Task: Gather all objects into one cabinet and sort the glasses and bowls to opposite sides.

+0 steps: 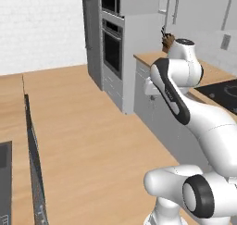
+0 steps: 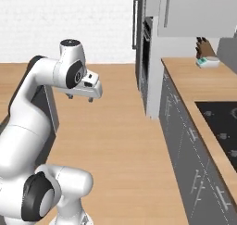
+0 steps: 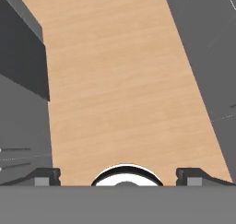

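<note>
Jaws wide apart, empty, over wooden floor point(image 3: 124, 80).

Pale wood-grain floor point(image 3: 124, 80) spreads beneath the gripper point(image 3: 118, 176), whose fingertips point(image 3: 44, 176) are dark grey. Grey cupboard fronts point(image 3: 207, 48) flank it. The cooktop point(image 2: 222, 122) is black, the counter point(image 2: 190, 80) tan.

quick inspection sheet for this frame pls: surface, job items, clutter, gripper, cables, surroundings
Surface: wooden countertop along the right, black cooktop set in it; wood floor below.
Job's things: nothing seen; no mugs or bowls, wall cabinet doors closed.
Clutter: knife block and a small teal and white item at the counter's far end.
Grippers: gripper open, empty, pointing down over the floor.
Cables: nothing seen.
Surroundings: built-in oven in a tall grey unit, white wall behind, grey base drawers.
</note>
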